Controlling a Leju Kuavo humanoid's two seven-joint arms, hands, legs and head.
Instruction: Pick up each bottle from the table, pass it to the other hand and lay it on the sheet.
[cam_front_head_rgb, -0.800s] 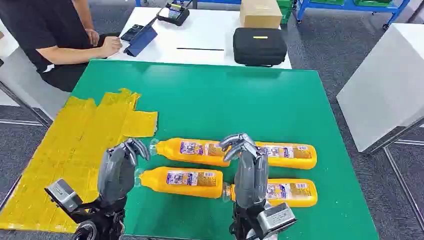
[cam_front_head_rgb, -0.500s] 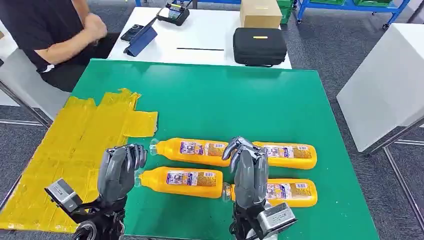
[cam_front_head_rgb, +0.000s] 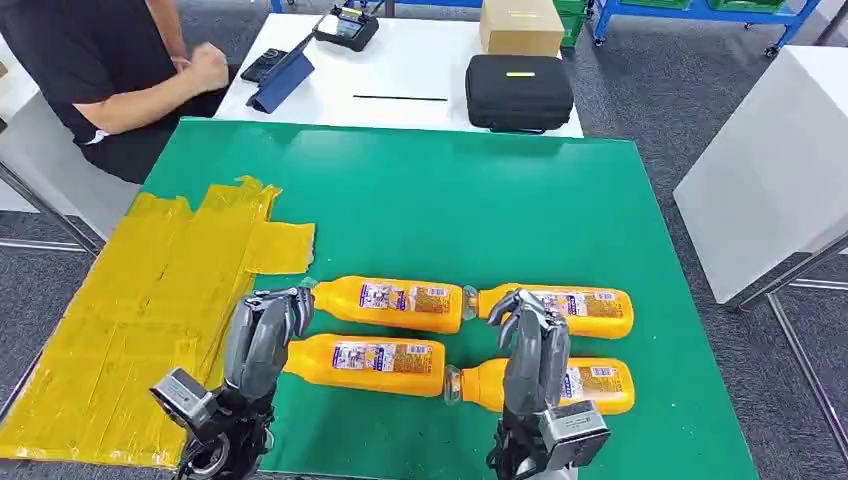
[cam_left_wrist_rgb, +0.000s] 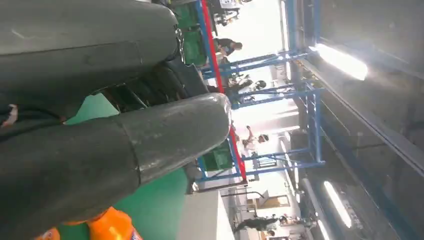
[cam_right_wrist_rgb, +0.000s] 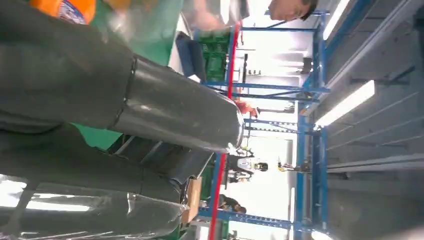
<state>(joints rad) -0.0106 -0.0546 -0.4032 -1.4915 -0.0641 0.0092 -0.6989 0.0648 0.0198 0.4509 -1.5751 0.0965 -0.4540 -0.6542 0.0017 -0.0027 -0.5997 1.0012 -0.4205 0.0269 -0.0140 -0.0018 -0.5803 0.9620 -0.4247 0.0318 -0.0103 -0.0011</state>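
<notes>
Several orange juice bottles lie on their sides on the green table (cam_front_head_rgb: 450, 200), in two rows of two. The far row has one bottle (cam_front_head_rgb: 390, 303) on the left and one (cam_front_head_rgb: 560, 310) on the right. In the near row lie a left bottle (cam_front_head_rgb: 365, 363) and a right bottle (cam_front_head_rgb: 595, 385). The yellow sheet (cam_front_head_rgb: 150, 300) covers the table's left part and carries no bottle. My left hand (cam_front_head_rgb: 262, 335) stands upright by the cap ends of the left bottles, holding nothing. My right hand (cam_front_head_rgb: 535, 355) stands upright over the near right bottle's body, fingers loosely bent, holding nothing.
A person (cam_front_head_rgb: 100, 70) sits at the far left corner with hands raised near a tablet (cam_front_head_rgb: 280, 75) on a white table. A black case (cam_front_head_rgb: 518, 92) and a cardboard box (cam_front_head_rgb: 520, 25) stand behind the green table. Another white table (cam_front_head_rgb: 780, 160) is to the right.
Both hands have shifted to the right and sunk lower over the near bottles. The person has lifted a hand off the white table.
</notes>
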